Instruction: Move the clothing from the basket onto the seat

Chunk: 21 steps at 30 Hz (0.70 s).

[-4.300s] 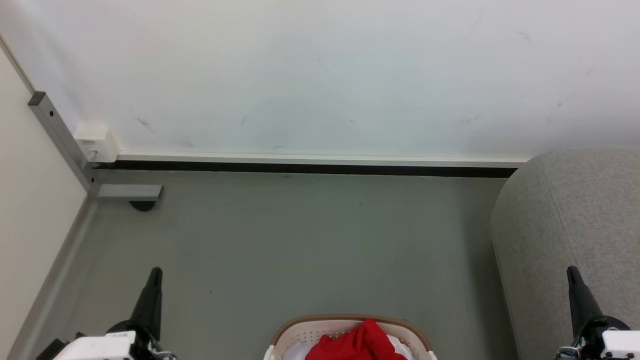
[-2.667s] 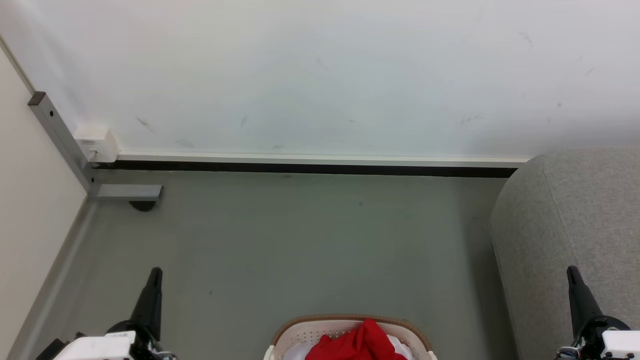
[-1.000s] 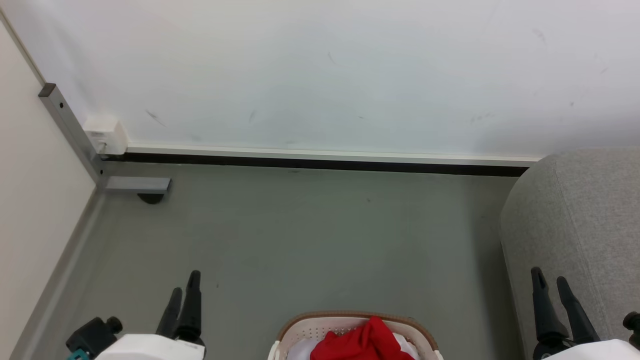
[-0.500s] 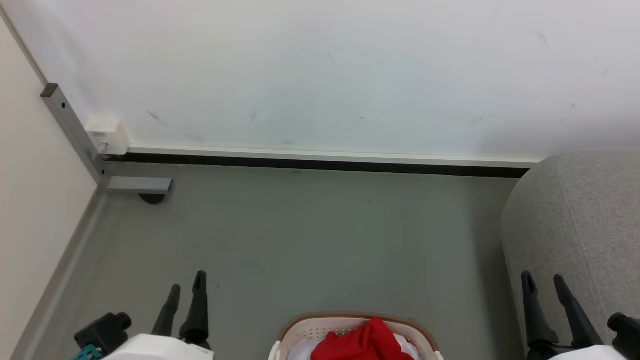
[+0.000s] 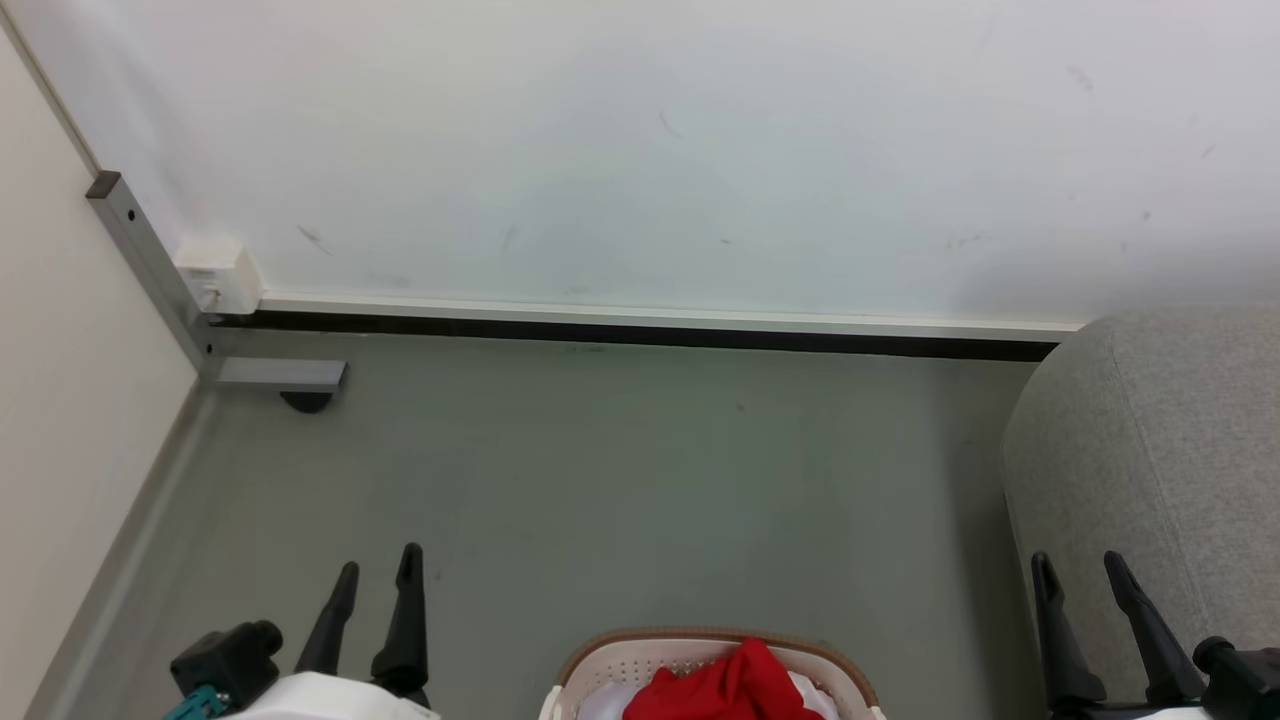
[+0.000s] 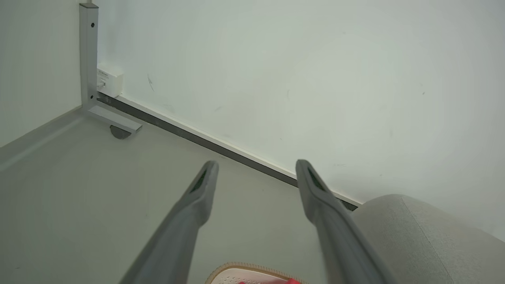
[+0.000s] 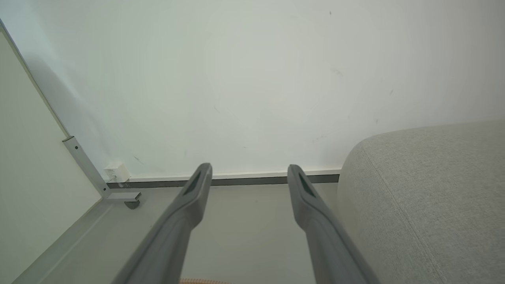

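Soft, even, bright light with no glare. A faint shadow darkens the floor (image 5: pixel 965 520) beside the seat (image 5: pixel 1150 450) at right. The head view is sharp; in both wrist views the claw fingers (image 6: pixel 185 225) blur toward the bottom edge

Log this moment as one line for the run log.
stage: pre-grasp | left tool: open, empty, above floor | right tool: open, empty, by seat | clothing: in basket

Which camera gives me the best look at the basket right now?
Head view: the basket sits bottom centre, showing brown far rim, perforated wall and the red clothing inside, near part cut off. The left wrist view catches some far rim at its bottom edge; the right wrist view, a thin brown strip.
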Tool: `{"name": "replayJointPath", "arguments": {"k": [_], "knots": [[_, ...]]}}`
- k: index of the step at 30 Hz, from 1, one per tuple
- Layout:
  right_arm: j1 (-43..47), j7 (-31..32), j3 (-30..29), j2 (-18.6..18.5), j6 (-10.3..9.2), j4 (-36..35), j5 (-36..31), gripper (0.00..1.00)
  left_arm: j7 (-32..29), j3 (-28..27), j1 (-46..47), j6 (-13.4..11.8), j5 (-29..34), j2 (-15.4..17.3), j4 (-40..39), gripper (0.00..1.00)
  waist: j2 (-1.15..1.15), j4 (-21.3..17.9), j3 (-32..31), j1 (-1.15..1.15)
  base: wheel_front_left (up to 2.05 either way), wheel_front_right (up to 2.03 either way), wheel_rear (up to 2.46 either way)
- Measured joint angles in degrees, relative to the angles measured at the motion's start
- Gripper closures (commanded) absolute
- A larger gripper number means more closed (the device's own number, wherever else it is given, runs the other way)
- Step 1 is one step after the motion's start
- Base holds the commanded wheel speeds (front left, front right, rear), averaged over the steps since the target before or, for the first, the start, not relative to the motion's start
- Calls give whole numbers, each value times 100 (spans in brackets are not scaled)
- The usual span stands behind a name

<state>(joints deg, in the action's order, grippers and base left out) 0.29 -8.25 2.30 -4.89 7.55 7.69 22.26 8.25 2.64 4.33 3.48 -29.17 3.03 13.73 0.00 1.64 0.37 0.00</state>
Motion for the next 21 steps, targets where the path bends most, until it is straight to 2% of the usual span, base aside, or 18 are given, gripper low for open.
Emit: {"name": "replayJointPath", "arguments": {"k": [21], "knots": [[158, -294, -350, 118, 0, -13, -846, 0, 294, 41, -73, -101, 1145, 71, -21, 0, 0, 64, 2, 0, 0, 0, 0]]}}
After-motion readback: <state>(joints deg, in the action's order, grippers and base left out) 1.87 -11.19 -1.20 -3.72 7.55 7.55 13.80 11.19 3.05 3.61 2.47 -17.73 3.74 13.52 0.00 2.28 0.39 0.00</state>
